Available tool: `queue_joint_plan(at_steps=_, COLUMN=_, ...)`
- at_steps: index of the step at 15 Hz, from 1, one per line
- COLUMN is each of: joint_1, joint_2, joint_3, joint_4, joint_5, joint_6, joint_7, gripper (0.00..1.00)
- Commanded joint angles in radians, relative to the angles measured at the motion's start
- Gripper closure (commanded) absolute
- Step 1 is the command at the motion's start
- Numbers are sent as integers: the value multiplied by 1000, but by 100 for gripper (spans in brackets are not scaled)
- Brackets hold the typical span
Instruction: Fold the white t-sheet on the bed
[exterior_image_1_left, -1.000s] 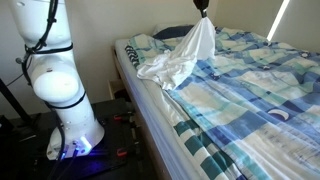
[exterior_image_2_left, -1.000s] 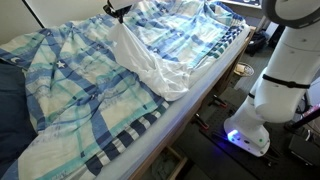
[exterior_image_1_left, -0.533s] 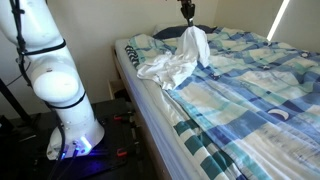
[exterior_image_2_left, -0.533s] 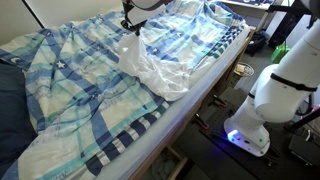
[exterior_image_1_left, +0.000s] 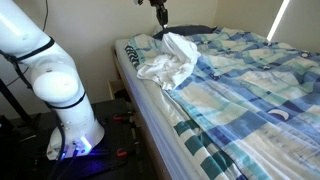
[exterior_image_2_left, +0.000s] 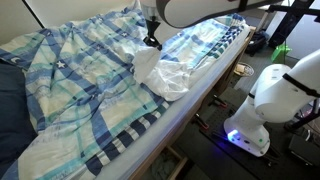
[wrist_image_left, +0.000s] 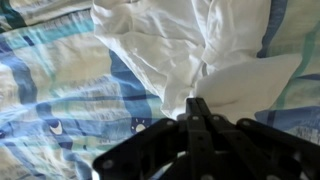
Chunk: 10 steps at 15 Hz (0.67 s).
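The white t-sheet (exterior_image_1_left: 167, 64) lies crumpled near the bed's edge, and one part of it is lifted into a peak under my gripper (exterior_image_1_left: 161, 21). It also shows as a wrinkled heap in an exterior view (exterior_image_2_left: 167, 77), with the gripper (exterior_image_2_left: 152, 42) just above it. In the wrist view the black fingers (wrist_image_left: 195, 112) are pressed together, pinching a fold of the white t-sheet (wrist_image_left: 185, 45). The bed (exterior_image_1_left: 255, 95) carries a blue, teal and white check bedspread (exterior_image_2_left: 70, 85).
A dark pillow lies at the head of the bed (exterior_image_1_left: 192, 31) (exterior_image_2_left: 8, 100). The robot's white base stands on a dark platform beside the bed (exterior_image_1_left: 65, 100) (exterior_image_2_left: 262, 105). The arm reaches across over the bedspread (exterior_image_2_left: 200, 8). A wall stands behind the bed.
The gripper has carried the held part of the t-sheet across the bed toward the robot's side and lower. The tall hanging drape has collapsed into a low fold over the rest of the cloth.
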Motion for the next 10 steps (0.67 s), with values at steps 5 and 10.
queue_joint_plan(at_steps=5, joint_1=-39, joint_2=-255, joint_3=47, joint_4=-151, joint_5=28, joint_6=-133, joint_7=-11, gripper=100)
queue_joint_plan(at_steps=10, joint_1=-42, joint_2=-319, joint_3=51, joint_4=-191, joint_5=63, joint_6=-178, joint_7=-33, gripper=100)
